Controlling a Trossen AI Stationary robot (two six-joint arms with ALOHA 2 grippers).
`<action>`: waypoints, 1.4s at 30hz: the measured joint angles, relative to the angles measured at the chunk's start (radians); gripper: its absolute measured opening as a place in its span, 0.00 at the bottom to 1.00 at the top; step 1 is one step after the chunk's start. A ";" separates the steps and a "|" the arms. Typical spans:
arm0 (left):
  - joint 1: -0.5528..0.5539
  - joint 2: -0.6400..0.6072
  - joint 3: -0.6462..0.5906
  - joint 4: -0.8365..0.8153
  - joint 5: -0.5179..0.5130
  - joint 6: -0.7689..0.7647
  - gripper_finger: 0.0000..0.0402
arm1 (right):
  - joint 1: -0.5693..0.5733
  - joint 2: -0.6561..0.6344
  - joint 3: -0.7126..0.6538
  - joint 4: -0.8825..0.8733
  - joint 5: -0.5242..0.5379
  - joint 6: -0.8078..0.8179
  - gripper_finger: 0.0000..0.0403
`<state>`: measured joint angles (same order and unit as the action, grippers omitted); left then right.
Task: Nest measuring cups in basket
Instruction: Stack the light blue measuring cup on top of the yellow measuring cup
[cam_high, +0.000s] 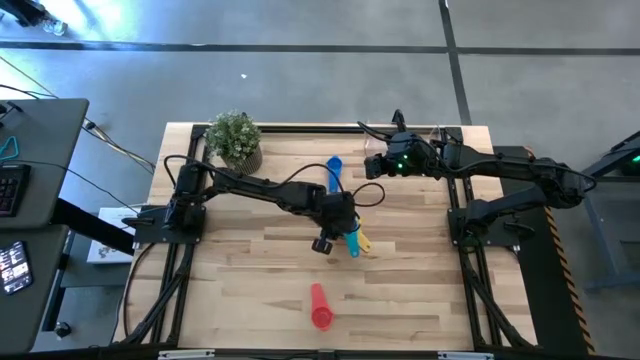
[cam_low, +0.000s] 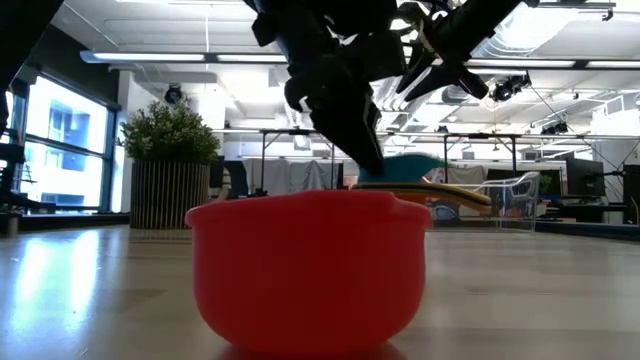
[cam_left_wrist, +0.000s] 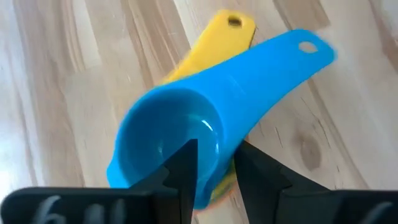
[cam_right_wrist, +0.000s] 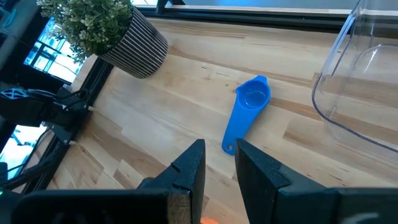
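My left gripper (cam_left_wrist: 217, 152) is over the table's middle (cam_high: 343, 228), part open at a teal-blue cup (cam_left_wrist: 186, 124). This cup sits over the yellow cup (cam_left_wrist: 211, 43), and both handles point the same way. A darker blue cup (cam_right_wrist: 249, 102) lies on its bowl and handle farther back (cam_high: 334, 172). The red-pink cup (cam_high: 320, 305) lies near the table's near edge and fills the low view (cam_low: 310, 270). My right gripper (cam_right_wrist: 219, 152) hovers above the far side (cam_high: 372, 165), touching nothing, its fingers close together. The clear basket (cam_right_wrist: 354, 74) stands beside it. The other cups are hidden. My left gripper straddles the teal-blue cup's bowl wall (cam_left_wrist: 214, 146) near the handle. One finger (cam_left_wrist: 186, 165) is inside the bowl and the other (cam_left_wrist: 258, 174) outside. The fingers come slanting down from above. The cup lies level over the yellow cup; whether they touch I cannot tell.
A potted plant (cam_high: 235, 140) in a striped pot stands at the far left corner. Bare wood lies between the red-pink cup and the left gripper, and along the table's left and right sides. A speck of orange (cam_right_wrist: 205, 219) shows low between my right fingers.
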<state>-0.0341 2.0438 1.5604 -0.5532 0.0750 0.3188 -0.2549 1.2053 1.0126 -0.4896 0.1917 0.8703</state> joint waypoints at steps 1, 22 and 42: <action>0.000 0.000 0.000 -0.014 0.000 -0.004 0.25 | 0.000 0.000 0.000 0.000 0.000 0.000 0.20; -0.024 -0.095 -0.001 -0.107 -0.056 -0.080 0.26 | 0.023 0.000 0.000 -0.003 -0.092 0.000 0.20; -0.012 -0.416 -0.001 -0.438 -0.141 -0.224 0.26 | 0.368 0.000 0.000 0.336 -0.038 0.071 0.20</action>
<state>-0.0463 1.6273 1.5597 -0.9913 -0.0658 0.0948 0.1130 1.2049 1.0126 -0.1532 0.1532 0.9414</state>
